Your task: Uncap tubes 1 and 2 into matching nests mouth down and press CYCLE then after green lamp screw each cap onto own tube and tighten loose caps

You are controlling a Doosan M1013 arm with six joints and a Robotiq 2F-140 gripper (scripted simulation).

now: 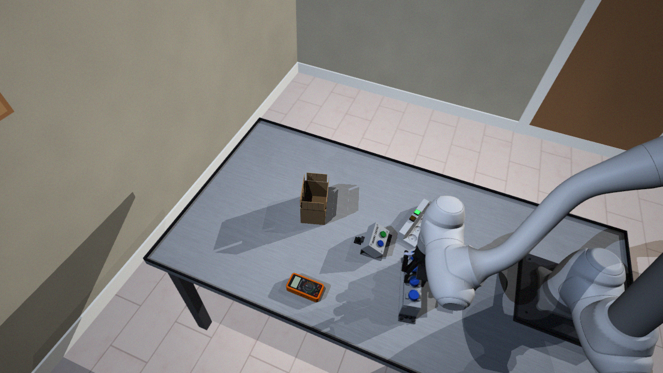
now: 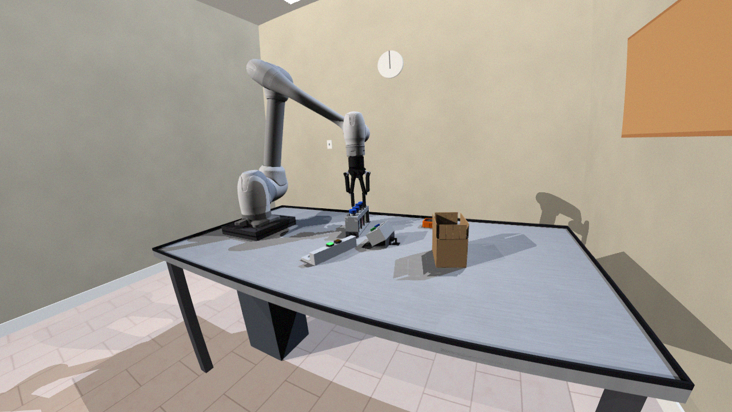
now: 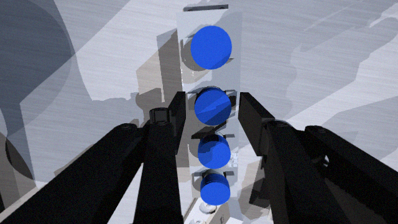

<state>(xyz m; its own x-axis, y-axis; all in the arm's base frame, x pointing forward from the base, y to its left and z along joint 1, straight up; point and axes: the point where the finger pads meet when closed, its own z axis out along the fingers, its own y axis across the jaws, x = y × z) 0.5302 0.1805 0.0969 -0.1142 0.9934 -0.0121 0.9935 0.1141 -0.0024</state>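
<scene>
The decapping station (image 1: 409,289) holds a row of tubes, and every tube carries its blue cap. In the wrist view the caps form a line from top (image 3: 211,47) to bottom (image 3: 215,189). My gripper (image 3: 212,105) is open and points straight down over the station (image 2: 356,221). Its fingers flank the second cap from the top (image 3: 212,106) with a clear gap on each side and touch nothing. The cap tray (image 1: 414,223) shows a lit green lamp (image 1: 417,212). The key housing (image 1: 376,240) has a green key (image 1: 383,233) and a blue key (image 1: 380,243).
An open cardboard box (image 1: 314,198) stands farther out on the table. An orange multimeter (image 1: 304,286) lies near the front edge. A small black part (image 1: 358,240) sits beside the key housing. The arm's base plate (image 1: 547,297) is at the right.
</scene>
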